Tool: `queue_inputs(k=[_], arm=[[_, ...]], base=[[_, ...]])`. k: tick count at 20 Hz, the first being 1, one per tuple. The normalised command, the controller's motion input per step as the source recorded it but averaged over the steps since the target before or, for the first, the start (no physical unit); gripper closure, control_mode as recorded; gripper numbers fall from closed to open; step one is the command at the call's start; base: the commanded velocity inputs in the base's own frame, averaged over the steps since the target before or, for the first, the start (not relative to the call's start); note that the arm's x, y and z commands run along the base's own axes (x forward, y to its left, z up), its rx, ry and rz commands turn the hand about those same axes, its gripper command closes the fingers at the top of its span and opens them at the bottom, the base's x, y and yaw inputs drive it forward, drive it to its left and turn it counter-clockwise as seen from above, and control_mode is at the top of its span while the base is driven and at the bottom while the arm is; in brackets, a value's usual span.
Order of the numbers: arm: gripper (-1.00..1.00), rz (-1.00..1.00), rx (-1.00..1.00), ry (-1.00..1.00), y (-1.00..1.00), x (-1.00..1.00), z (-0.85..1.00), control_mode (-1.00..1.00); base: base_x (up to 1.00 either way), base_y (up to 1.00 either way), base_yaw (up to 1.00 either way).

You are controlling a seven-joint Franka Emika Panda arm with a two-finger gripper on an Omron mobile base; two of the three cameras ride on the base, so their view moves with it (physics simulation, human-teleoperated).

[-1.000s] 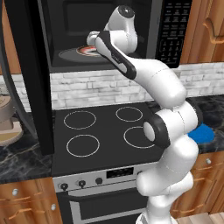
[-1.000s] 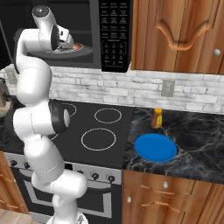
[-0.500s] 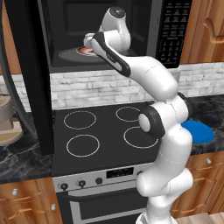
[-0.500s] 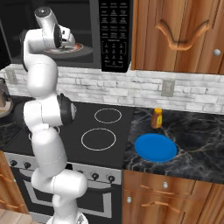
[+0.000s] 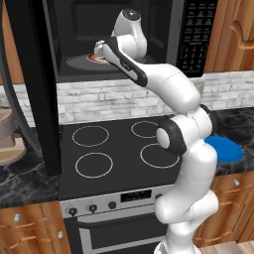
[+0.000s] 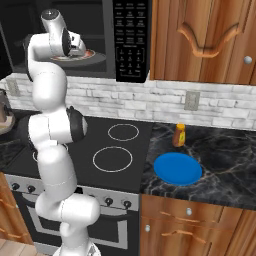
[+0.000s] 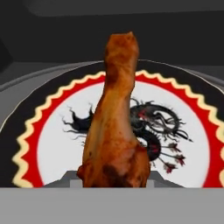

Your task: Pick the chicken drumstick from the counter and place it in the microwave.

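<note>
The chicken drumstick [image 7: 116, 118], reddish-brown, stands on end between my fingers, just over the red-rimmed round plate [image 7: 57, 131] with a dark dragon design. My gripper [image 5: 100, 49] is inside the open microwave [image 5: 196, 34], shut on the drumstick, above the plate [image 5: 82, 61] on the turntable. From the right side the hand [image 6: 80, 49] reaches into the cavity beside the keypad panel [image 6: 131, 40]. The drumstick hides only the middle, between my fingertips. The black marble counter [image 6: 220, 155] lies to the right of the stove.
The black stovetop [image 5: 114, 149] with four white rings lies below the microwave. A blue plate [image 6: 177, 168] and an orange bottle [image 6: 179, 135] stand on the counter. The open microwave door [image 5: 30, 84] hangs at the left. Wooden cabinets [image 6: 200, 40] are at the upper right.
The arm has stretched further into the microwave, carrying the drumstick deeper over the plate. The elbow has swung up and forward.
</note>
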Motion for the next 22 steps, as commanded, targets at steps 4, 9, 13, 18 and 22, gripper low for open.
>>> queue_inputs(k=[4, 9, 13, 18, 22], arm=[[-1.0, 0.03, -0.01, 0.0, 0.0, 0.0, -0.24, -1.0], [-1.0, 0.03, 0.0, -0.06, 0.0, 0.0, 0.0, -1.0], [-1.0, 0.02, 0.0, -0.11, 0.0, -0.03, 0.1, -1.0], [-1.0, 0.02, 0.0, -0.16, 0.0, -0.62, 0.26, -1.0], [-1.0, 0.01, 0.0, -0.18, -0.07, -1.0, 0.0, -1.0]], base=[[0.0, 0.0, 0.0], [0.0, 0.0, 0.0], [0.0, 0.0, 0.0], [0.0, 0.0, 0.0], [0.0, 0.0, 0.0]])
